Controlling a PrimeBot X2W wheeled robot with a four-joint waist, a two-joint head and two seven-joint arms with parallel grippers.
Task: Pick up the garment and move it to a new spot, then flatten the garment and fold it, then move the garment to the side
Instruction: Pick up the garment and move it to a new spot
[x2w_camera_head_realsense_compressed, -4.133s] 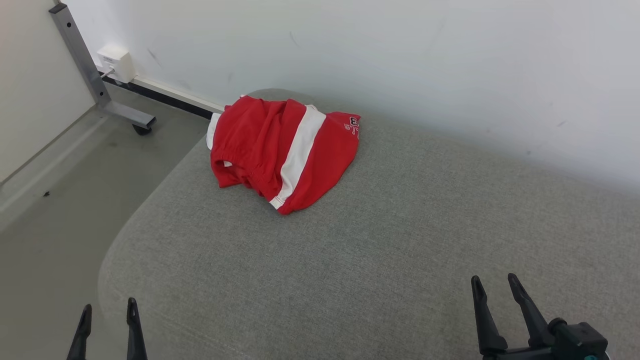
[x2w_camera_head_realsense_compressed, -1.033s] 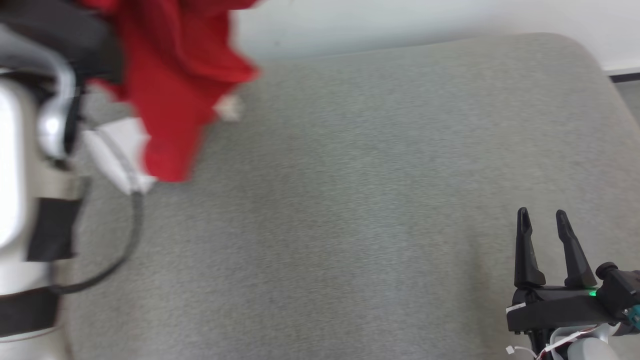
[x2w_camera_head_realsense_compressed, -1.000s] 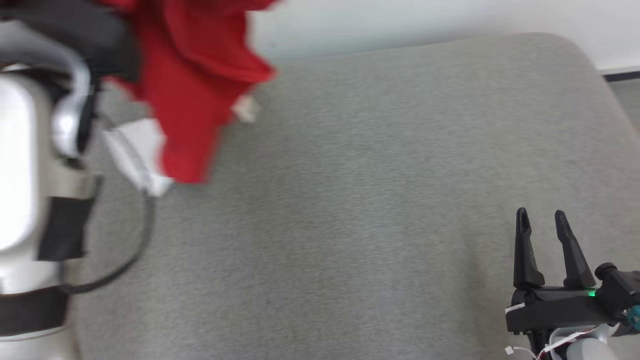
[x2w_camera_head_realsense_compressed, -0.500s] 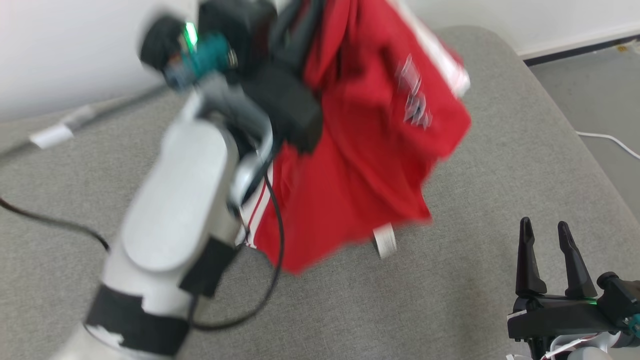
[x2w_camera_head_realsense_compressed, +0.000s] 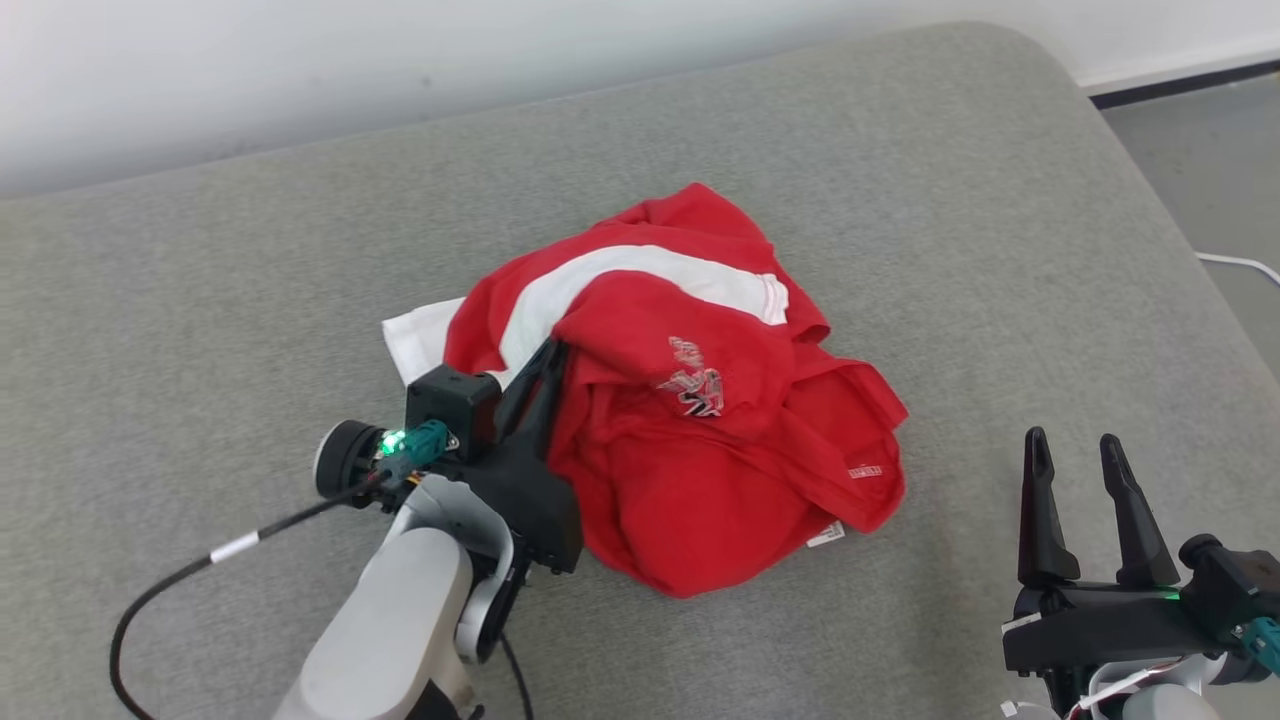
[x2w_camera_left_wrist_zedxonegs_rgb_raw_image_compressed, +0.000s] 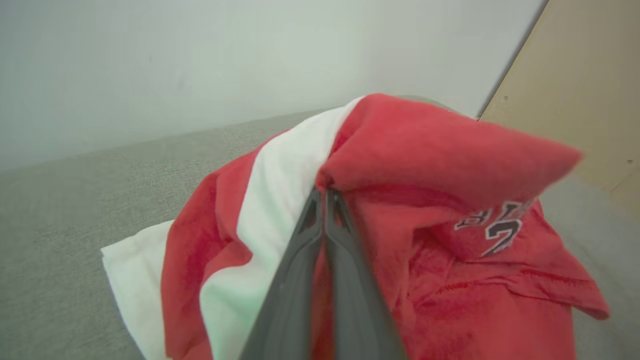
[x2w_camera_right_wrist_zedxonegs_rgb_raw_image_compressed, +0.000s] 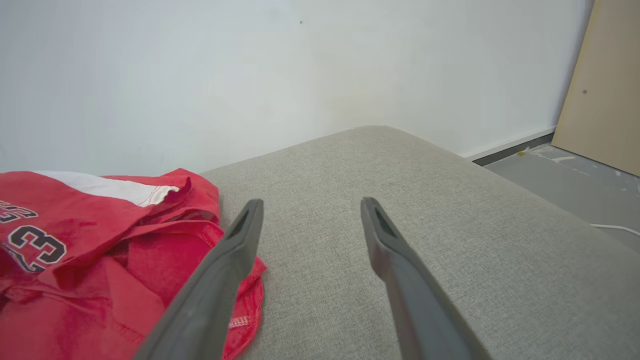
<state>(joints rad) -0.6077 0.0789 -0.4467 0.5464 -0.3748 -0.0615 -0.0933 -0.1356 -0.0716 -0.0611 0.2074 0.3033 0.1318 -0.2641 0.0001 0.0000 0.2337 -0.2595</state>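
Note:
The garment (x2w_camera_head_realsense_compressed: 690, 440) is a red piece with a white stripe and a printed number, lying crumpled in the middle of the grey cushion (x2w_camera_head_realsense_compressed: 900, 180). My left gripper (x2w_camera_head_realsense_compressed: 545, 365) reaches in from its left side and is shut on a raised fold of the red fabric. In the left wrist view the two fingers (x2w_camera_left_wrist_zedxonegs_rgb_raw_image_compressed: 300, 270) meet at the fold, and the garment (x2w_camera_left_wrist_zedxonegs_rgb_raw_image_compressed: 450, 160) bunches over their tips. My right gripper (x2w_camera_head_realsense_compressed: 1072, 448) stands open over bare cushion, to the right of the garment. In the right wrist view this gripper (x2w_camera_right_wrist_zedxonegs_rgb_raw_image_compressed: 311, 204) holds nothing, and the garment (x2w_camera_right_wrist_zedxonegs_rgb_raw_image_compressed: 100, 250) lies to its left.
A white wall (x2w_camera_head_realsense_compressed: 300, 60) runs along the cushion's far edge. The cushion's right edge drops to grey floor (x2w_camera_head_realsense_compressed: 1200, 170) with a white cable (x2w_camera_head_realsense_compressed: 1238, 264). A tan board (x2w_camera_right_wrist_zedxonegs_rgb_raw_image_compressed: 600, 85) leans at the right. A black cable (x2w_camera_head_realsense_compressed: 180, 575) trails from my left arm.
The head view has shifted. The garment, which hung in the air from my left gripper, now rests on the cushion's middle, still pinched. The right gripper stays open.

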